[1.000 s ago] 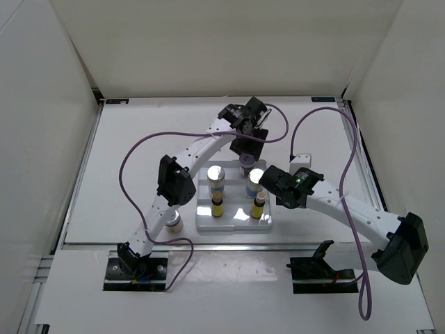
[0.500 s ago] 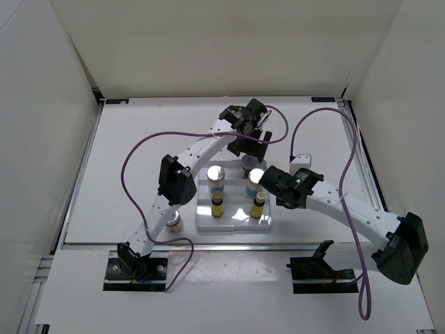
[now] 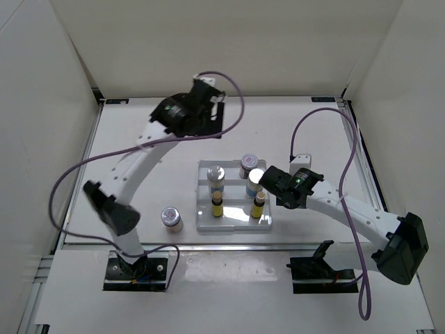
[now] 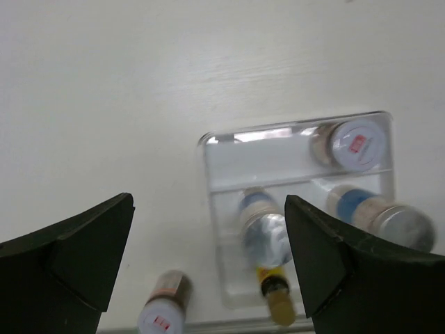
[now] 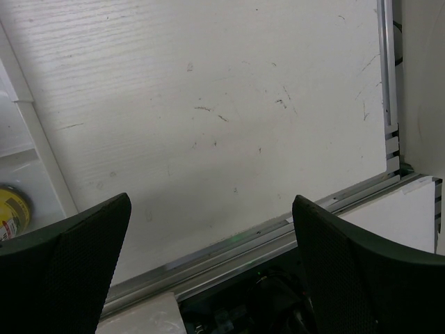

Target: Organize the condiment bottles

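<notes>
White tabletop (image 3: 271, 132), boxed in by white walls, carries a stepped tray (image 3: 236, 217) holding five of the condiment bottles. Two silver-lidded shaker jars (image 3: 216, 175) and a white-lidded one stand on its rear steps and two yellow bottles (image 3: 217, 207) in front. The sixth, a loose jar (image 3: 169, 218), stands on the table left of the tray; the left wrist view cuts it off at the bottom edge. That view shows only one yellow bottle, and the labels are too blurred to read. The left gripper (image 4: 208, 209) hangs high behind and left of the tray, fingers spread wide with nothing between them, well apart from every bottle. The right gripper (image 5: 212, 202) sits just beside the tray's right side, fingers equally wide over bare table. A yellow bottle shows only as a sliver at its camera's left edge.
</notes>
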{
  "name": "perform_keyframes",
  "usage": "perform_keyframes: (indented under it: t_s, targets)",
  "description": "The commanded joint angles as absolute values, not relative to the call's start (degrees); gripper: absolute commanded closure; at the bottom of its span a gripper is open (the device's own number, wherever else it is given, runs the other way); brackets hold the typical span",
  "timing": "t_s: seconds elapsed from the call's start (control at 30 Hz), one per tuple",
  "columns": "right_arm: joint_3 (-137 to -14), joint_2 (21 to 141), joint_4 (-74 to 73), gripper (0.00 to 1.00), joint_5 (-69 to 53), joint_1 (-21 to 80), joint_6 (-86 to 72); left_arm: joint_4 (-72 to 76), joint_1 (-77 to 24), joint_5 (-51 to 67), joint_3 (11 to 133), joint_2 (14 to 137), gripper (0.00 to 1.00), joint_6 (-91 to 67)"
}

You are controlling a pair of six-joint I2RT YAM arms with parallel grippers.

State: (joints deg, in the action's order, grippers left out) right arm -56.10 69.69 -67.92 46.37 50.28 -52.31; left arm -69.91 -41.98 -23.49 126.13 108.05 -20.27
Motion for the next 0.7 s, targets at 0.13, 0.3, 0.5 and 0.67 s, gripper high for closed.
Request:
perform_keyframes:
  t_s: [0.13,0.3,0.5,0.67]
  targets:
    - [-56.0,69.1,-67.9,0.00,48.4,51.1,-54.0,-65.8,-29.6,-21.8,89.2,82.1,0.00,-31.5]
    - [-56.0,69.1,-67.9,0.00,48.4,51.6,-54.0,-58.4,-27.4,-10.4,65.8,65.2,0.00,-34.5]
    - [-56.0,69.6,-67.9,0.00,48.4,52.6,-54.0,-58.4,-27.4,-4.9,54.8,59.9,0.00,-39.8]
    - [-56.0,69.6,-67.9,0.00,48.4,52.6,-54.0,-57.3,-30.3,-4.2,50.1,58.7,0.00,-44.7]
